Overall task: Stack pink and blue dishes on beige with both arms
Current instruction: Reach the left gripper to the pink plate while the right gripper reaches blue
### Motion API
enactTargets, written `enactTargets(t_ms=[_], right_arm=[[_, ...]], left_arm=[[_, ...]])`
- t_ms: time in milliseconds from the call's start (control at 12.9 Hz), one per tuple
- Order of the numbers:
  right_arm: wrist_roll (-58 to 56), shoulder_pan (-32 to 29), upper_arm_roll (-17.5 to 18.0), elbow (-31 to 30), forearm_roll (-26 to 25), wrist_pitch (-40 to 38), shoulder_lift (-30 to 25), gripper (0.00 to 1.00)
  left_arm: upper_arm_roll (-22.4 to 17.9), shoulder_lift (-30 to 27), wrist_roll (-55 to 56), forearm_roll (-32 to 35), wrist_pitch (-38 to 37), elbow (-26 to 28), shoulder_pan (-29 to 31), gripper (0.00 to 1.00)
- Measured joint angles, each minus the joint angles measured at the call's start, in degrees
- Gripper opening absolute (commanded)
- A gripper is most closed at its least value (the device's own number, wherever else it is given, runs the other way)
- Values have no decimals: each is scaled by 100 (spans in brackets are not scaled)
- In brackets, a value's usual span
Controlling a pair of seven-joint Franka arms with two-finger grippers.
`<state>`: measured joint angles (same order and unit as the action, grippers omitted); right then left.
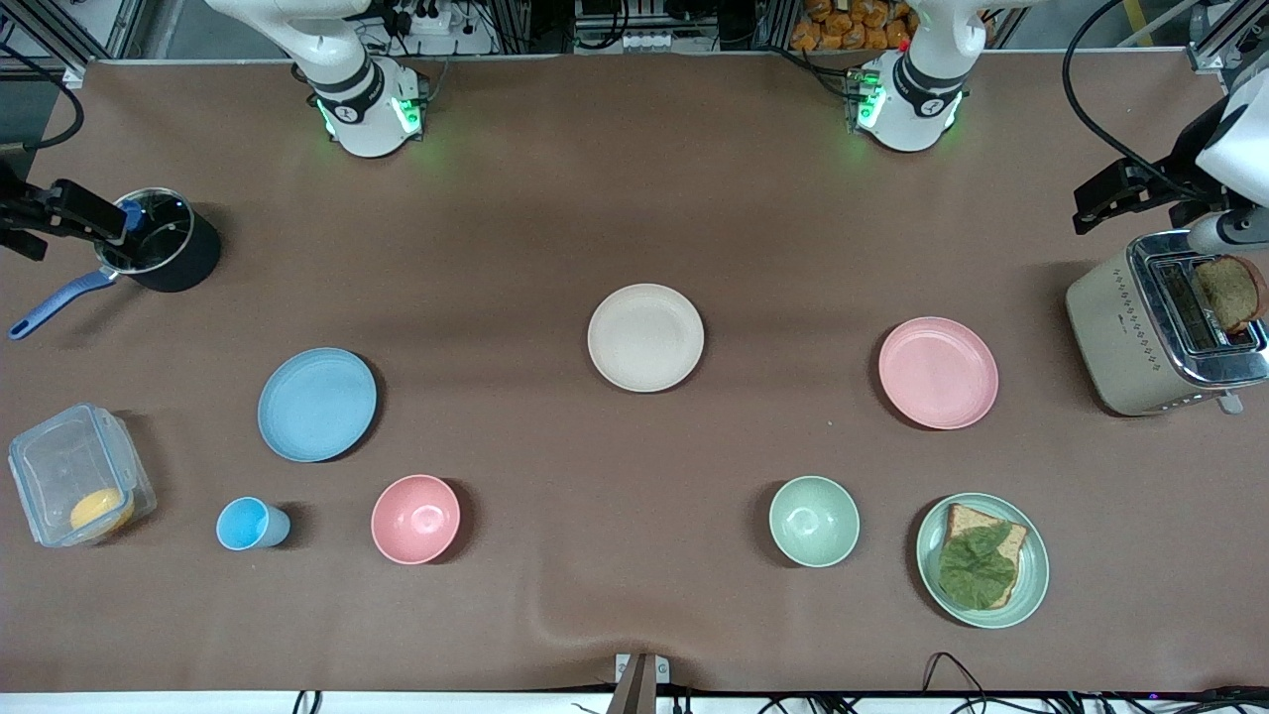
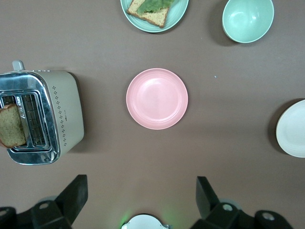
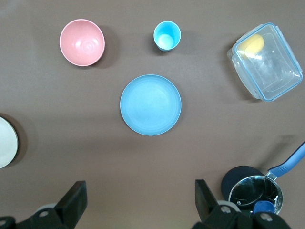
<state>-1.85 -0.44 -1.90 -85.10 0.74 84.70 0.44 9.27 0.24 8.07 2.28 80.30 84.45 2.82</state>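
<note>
The beige plate (image 1: 645, 337) lies mid-table. Toward the left arm's end lies the pink plate (image 1: 938, 373) (image 2: 157, 98), and toward the right arm's end the blue plate (image 1: 317, 404) (image 3: 150, 104). All three lie flat, apart from each other, with nothing on them. My left gripper (image 1: 1118, 196) (image 2: 141, 191) hangs high over the table by the toaster, open and holding nothing. High over the saucepan's end of the table, my right gripper (image 1: 55, 213) (image 3: 140, 193) is open too, nothing between its fingers.
A toaster (image 1: 1140, 332) holding a bread slice stands at the left arm's end. Nearer the camera are a green plate (image 1: 1031, 585) with bread and a leaf, a green bowl (image 1: 814, 521), a pink bowl (image 1: 415, 519) and a blue cup (image 1: 250, 524). A clear container (image 1: 74, 476) and a dark saucepan (image 1: 164, 243) stand at the right arm's end.
</note>
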Motion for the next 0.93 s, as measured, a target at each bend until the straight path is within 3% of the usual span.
enactTargets(t_ms=[542, 929], right_arm=[[0, 0, 0, 0, 0, 4, 0, 100], [0, -2, -1, -33, -2, 176, 94, 100]], left_arm=[[-57, 80, 0, 0, 0, 75, 0, 100], [-167, 768, 0, 0, 206, 361, 34, 100]])
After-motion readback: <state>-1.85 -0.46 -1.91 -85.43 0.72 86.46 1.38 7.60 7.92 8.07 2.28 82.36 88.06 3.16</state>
